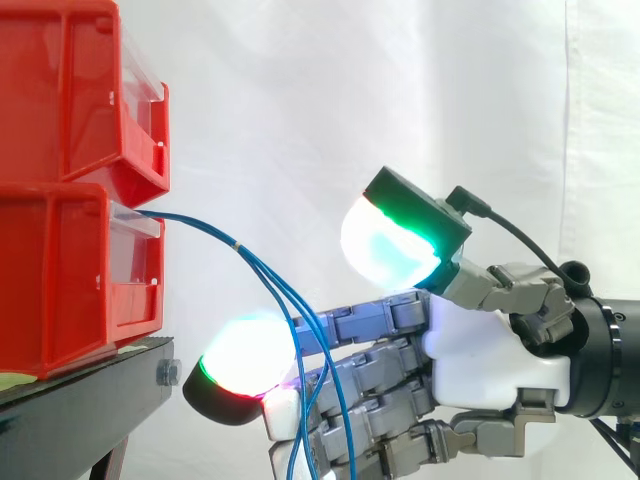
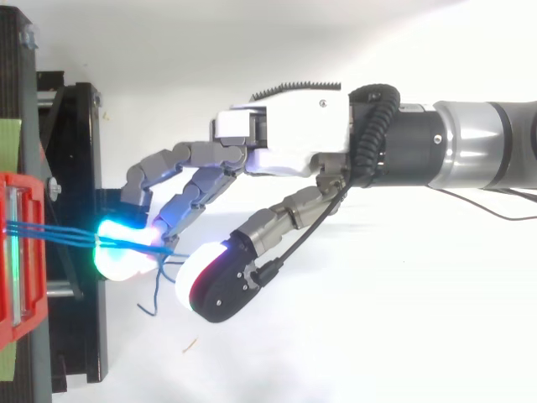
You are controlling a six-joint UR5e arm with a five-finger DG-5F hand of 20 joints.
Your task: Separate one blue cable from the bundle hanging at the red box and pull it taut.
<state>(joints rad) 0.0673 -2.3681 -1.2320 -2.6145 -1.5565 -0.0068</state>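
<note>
White curtain (image 1: pixel 300 100) backs the work. Nearest me, the hand (image 1: pixel 490 340) reaches leftward, fingers (image 1: pixel 365 322) stretched out and thumb (image 1: pixel 390 250) raised well clear; it grips nothing that I can see. Blue cables (image 1: pixel 200 227) droop from the lower red box (image 1: pixel 60 280) across those fingers, bunched together. I judge I should ease one fingertip between strands, pinch a single cable with the thumb, then draw away slowly until it straightens.
</note>
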